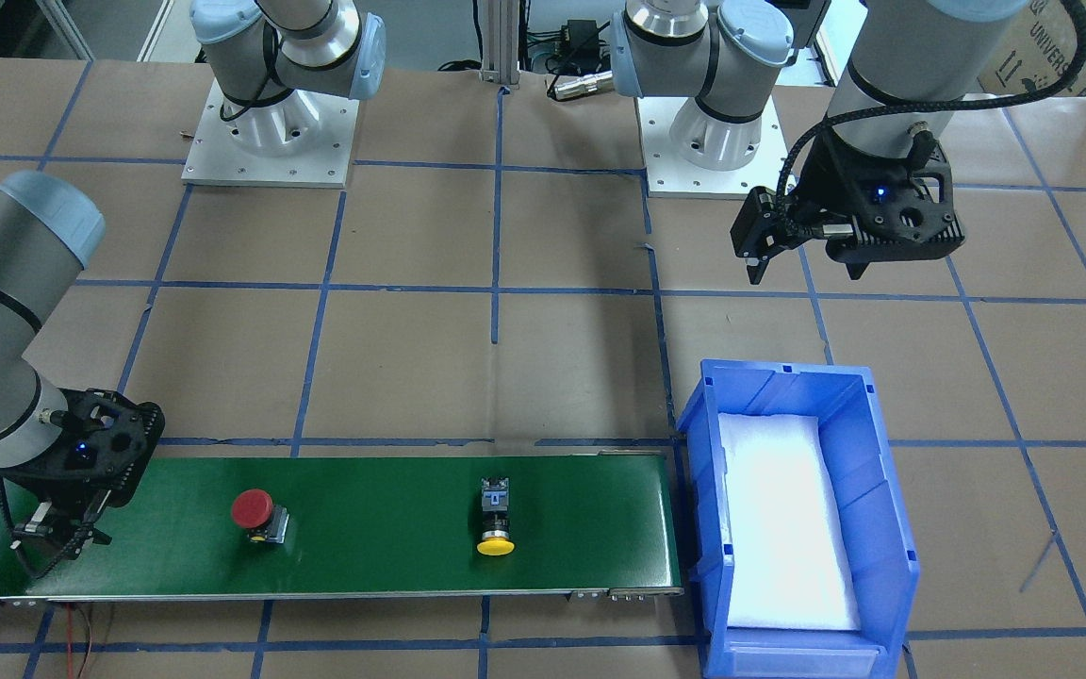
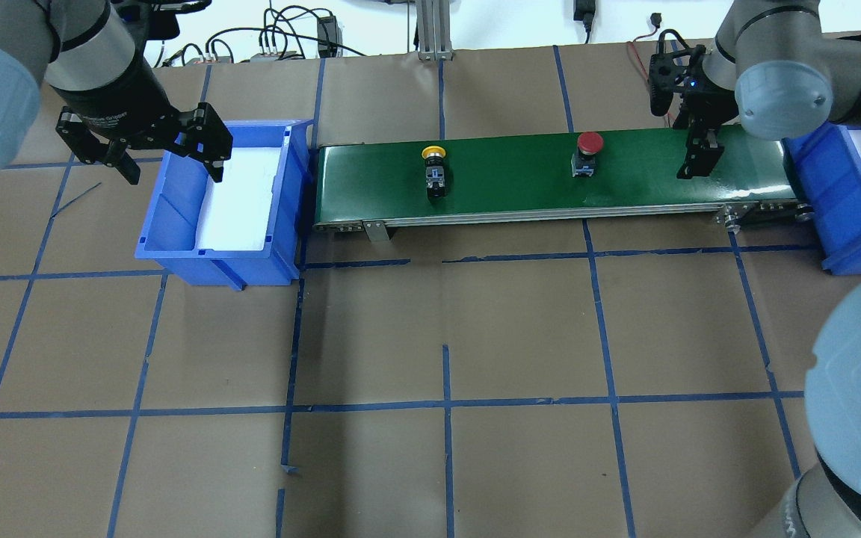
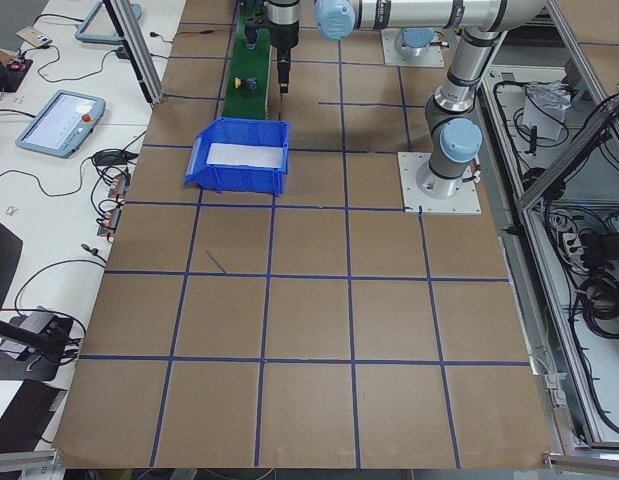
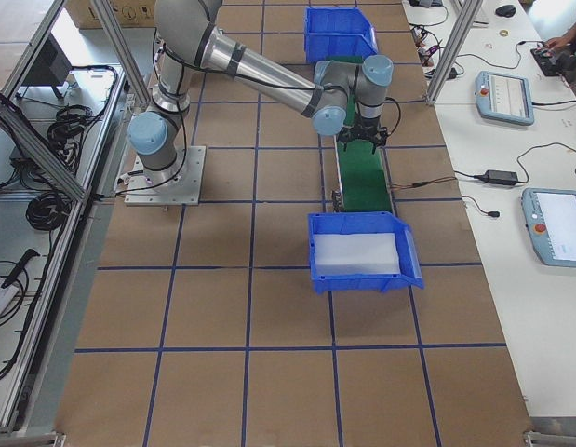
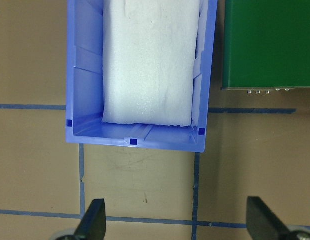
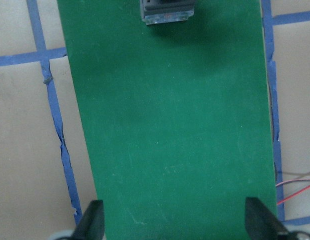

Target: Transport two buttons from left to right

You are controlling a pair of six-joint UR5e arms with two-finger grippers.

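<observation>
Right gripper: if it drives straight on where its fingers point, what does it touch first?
Probably the bare green belt; the right gripper points down at it. The red button lies further along, outside that line.

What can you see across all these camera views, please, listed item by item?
red-capped button: one, red cap on a dark body, on the belt, nearer the robot's right.
yellow-capped button: one, yellow cap on a dark body, on the belt, nearer the robot's left.
conveyor belt: one, green, across the far side of the table.
left bin: one, blue, at the belt's left end.
right bin: one, blue, at the belt's right end.
foam pads: two, white, one lining each bin.
table: one, brown with a blue tape grid.
handheld screens: two, grey, on the side bench.
left gripper: one, black, open, above the table at the left bin.
right gripper: one, black, open, above the belt's right end.
</observation>
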